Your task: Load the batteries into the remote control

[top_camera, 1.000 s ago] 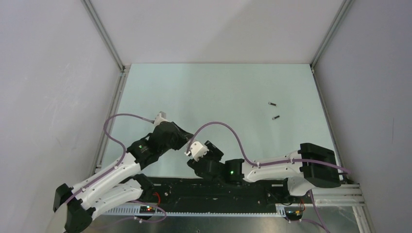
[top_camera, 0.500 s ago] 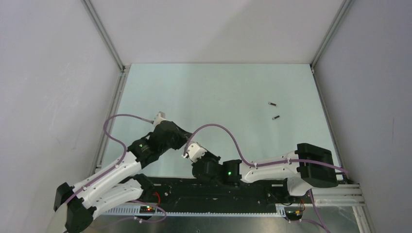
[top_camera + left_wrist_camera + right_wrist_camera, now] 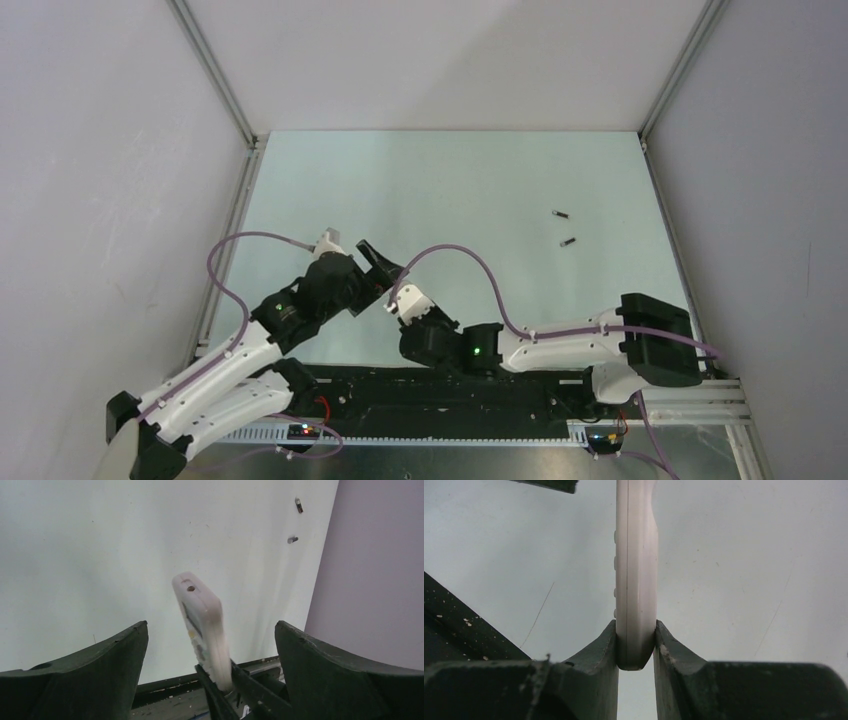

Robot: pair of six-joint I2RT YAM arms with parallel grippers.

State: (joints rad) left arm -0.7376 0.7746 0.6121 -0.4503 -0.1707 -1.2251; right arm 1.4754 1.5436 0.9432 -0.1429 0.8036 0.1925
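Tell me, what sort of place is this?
Probably a robot lab test cell: two robot arms bolted at the edge of a pale table, plain walls with metal framing, only a remote control and two batteries out.

We log bright, even, diffuse light; shadows on the pale table (image 3: 480, 180) are faint. In the left wrist view the remote control (image 3: 202, 625) is smeared, soft-edged. Right wrist view crisp; near foreground dark.
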